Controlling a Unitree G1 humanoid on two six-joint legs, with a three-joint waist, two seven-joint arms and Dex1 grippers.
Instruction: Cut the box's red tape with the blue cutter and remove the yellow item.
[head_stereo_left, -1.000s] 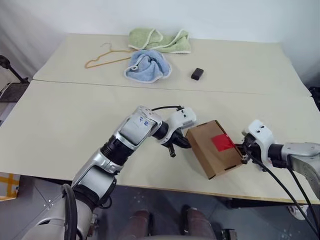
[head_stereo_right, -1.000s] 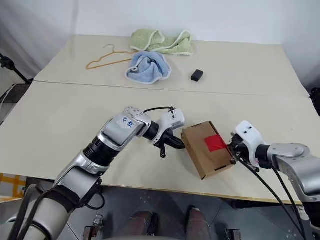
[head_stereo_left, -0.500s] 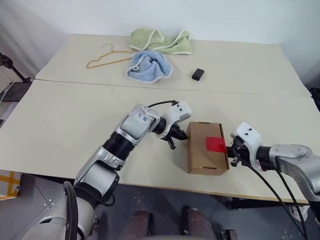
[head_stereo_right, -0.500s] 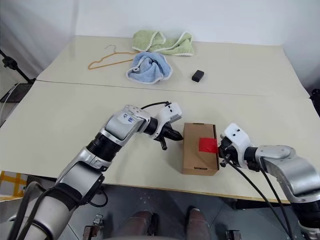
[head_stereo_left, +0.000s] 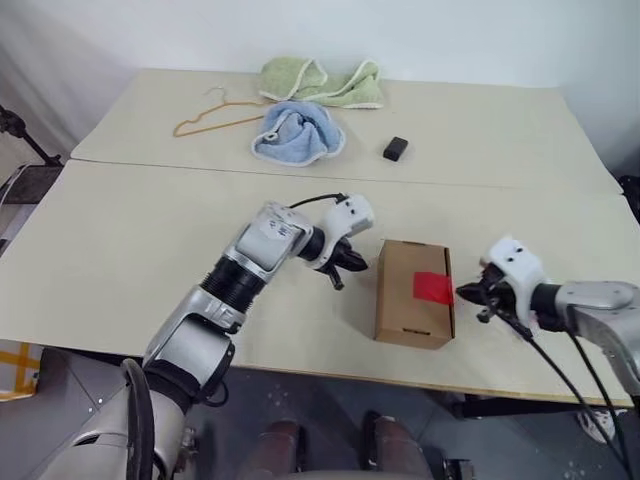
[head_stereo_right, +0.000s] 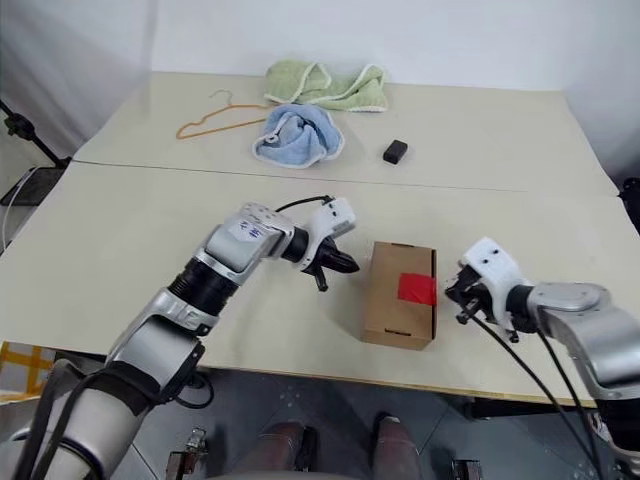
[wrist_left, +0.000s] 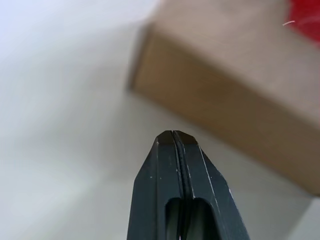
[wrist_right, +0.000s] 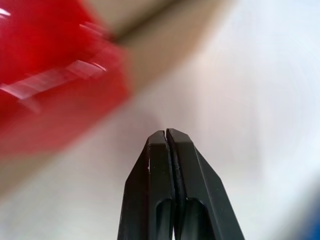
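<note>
Two grippers flank the box (head_stereo_left: 414, 305) at lower centre of the head view, on the table (head_stereo_left: 150, 250): left gripper (head_stereo_left: 357, 265) and right gripper (head_stereo_left: 466, 293), each pressed together, empty and apart from it, apparently after squaring it. Red tape (head_stereo_left: 433, 287) faces up, uncut. No writing can be read.

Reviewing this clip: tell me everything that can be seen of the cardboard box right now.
The box is a small brown cardboard carton, closed, lying flat on the near table close to its front edge. A bright red tape patch sits on its top towards the right edge and looks uncut. The left pincer and right pincer, both shut, flank it without touching.
</note>
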